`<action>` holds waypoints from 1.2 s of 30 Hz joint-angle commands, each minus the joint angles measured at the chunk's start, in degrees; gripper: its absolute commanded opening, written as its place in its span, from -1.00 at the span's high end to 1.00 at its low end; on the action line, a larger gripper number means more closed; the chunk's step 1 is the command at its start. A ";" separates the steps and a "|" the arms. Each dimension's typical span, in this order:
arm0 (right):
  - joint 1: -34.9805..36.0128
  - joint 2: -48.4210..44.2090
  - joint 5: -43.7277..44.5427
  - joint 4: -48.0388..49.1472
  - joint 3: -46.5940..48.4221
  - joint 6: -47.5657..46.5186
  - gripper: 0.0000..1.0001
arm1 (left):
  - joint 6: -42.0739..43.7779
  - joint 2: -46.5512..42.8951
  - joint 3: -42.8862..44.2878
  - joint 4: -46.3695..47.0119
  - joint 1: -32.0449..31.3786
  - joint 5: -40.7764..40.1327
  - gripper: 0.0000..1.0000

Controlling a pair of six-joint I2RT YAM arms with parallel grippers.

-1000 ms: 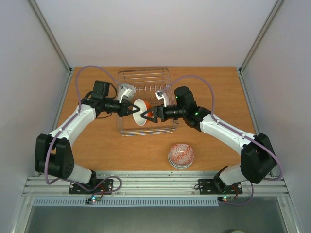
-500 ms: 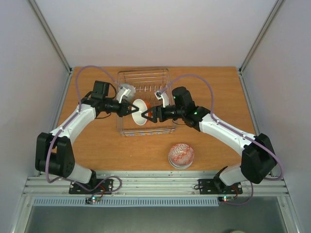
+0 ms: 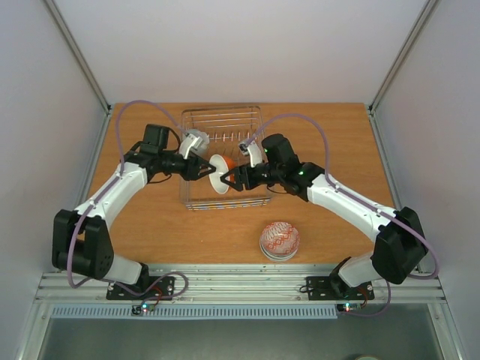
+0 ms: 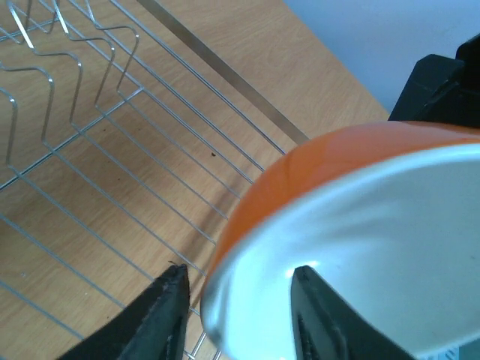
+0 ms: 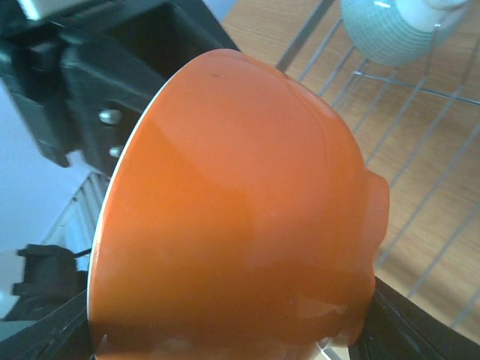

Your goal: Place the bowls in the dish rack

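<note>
An orange bowl [image 3: 220, 169] with a white inside hangs tilted on its side over the wire dish rack [image 3: 225, 120], between my two grippers. My right gripper [image 3: 234, 178] is shut on it from the right. In the right wrist view the bowl's orange outside [image 5: 240, 210] fills the frame. My left gripper [image 3: 203, 170] is open. In the left wrist view its fingers [image 4: 169, 319] straddle the bowl's rim [image 4: 225, 300], one outside with a small gap, one inside. A pale blue-green bowl [image 5: 390, 34] sits in the rack, at the back left [image 3: 196, 140].
A stack of patterned bowls [image 3: 280, 240] stands on the wooden table in front of the rack, right of centre. The rack's wire floor and dividers [image 4: 90, 150] lie below the held bowl. Grey walls close in the table on both sides.
The orange bowl and both grippers have shifted slightly to the right. The patterned bowls have not moved.
</note>
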 commanded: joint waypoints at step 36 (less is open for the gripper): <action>2.22 31.90 39.09 -27.10 44.50 -15.95 0.98 | -1.19 -5.16 0.38 4.22 0.36 -34.04 -0.23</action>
